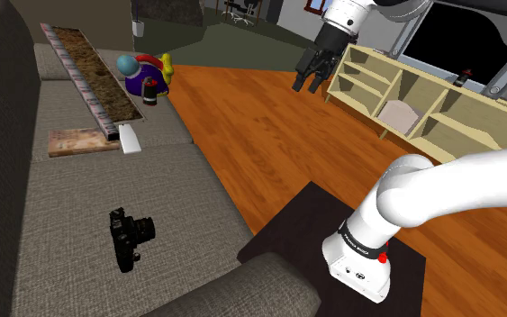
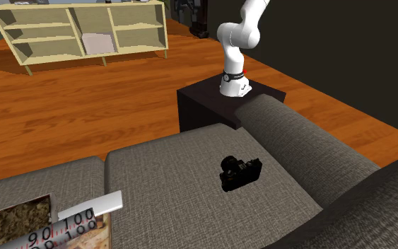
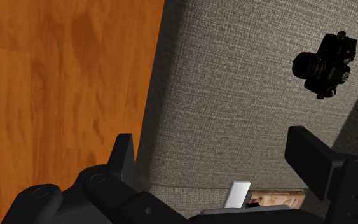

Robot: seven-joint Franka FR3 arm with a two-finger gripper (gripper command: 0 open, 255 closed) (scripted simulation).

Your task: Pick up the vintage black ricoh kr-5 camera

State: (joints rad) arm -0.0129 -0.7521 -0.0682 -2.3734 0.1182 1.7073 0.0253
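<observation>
We see a grey fabric sofa with a black camera lying on its seat cushion, at 7 o'clock in the shoulder view. The camera is near the armrest, with bare cushion all around it. The gripper hangs high over the wood floor, at 1 o'clock from the camera and well apart from it. Its 2 fingers stand apart, released, clasping nothing. Any lettering on the camera is too small to read. At 7 o'clock in the second exterior view, a white strip shows the numerals 90 and 100. A pale shelf unit holds a whitish box in 1 compartment.
</observation>
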